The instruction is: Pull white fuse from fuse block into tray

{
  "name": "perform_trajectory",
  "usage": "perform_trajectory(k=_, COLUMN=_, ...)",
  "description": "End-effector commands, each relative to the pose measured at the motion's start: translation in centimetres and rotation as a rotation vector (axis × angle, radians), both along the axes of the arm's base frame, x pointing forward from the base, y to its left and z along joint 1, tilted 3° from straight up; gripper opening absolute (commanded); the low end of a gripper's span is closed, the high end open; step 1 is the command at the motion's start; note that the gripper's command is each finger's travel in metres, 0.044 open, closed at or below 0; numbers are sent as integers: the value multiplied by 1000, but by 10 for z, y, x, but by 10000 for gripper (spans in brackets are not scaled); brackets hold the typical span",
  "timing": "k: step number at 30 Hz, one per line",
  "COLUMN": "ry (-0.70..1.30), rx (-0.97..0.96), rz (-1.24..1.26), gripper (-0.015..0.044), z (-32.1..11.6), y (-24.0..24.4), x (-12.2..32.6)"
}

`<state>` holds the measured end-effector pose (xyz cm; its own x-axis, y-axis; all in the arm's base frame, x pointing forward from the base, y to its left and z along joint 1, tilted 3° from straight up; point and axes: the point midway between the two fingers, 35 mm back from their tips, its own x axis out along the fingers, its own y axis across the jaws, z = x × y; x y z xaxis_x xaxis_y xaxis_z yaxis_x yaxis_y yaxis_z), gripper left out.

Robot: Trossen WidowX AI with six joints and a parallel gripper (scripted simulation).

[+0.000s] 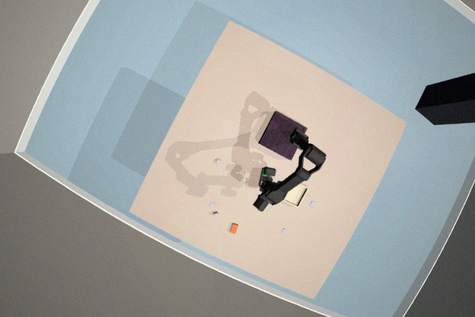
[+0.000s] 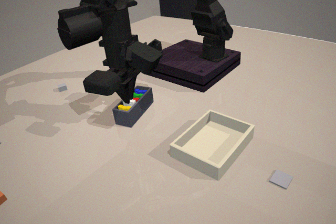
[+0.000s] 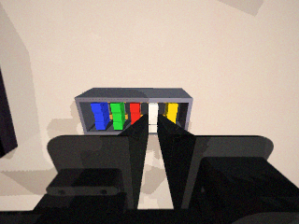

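We are looking down the wrist view at the fuse block (image 3: 134, 114), a grey open box sitting at 12 o'clock from our jaws. Going left to right inside it, we are seeing the blue fuse (image 3: 99, 116), the green fuse (image 3: 118, 116), the red fuse (image 3: 135, 112), the white fuse (image 3: 153, 115) and the yellow fuse (image 3: 172, 112), all standing upright in a row. Our gripper (image 3: 153, 127) is reaching into the block, and its jaws are standing narrow, clamping the white fuse between their tips; the left jaw tip is covering part of the red fuse and the right one part of the yellow fuse, and we cannot tell whether either is touching its neighbour.

In the exterior view, the gripper (image 2: 127, 99) is pointing straight down into the block (image 2: 133, 112), with the white fuse (image 2: 132, 101) sitting in its slot between yellow and red. The cream tray (image 2: 212, 143) is lying on the table (image 2: 271, 94) at about 4 o'clock from the block, well apart from it. The arm's dark purple base plate (image 2: 189, 64) is sitting at about 1 o'clock from the block.
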<state>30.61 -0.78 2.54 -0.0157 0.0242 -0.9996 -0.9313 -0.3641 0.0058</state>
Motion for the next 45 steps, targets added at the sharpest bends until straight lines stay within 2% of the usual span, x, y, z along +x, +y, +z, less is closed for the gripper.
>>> perform_trajectory(k=1, ry=-4, rx=1, rz=1, gripper=0, z=4, y=0, x=2)
perform_trajectory(k=45, ry=-4, rx=3, rz=1, gripper=0, z=26, y=0, x=2)
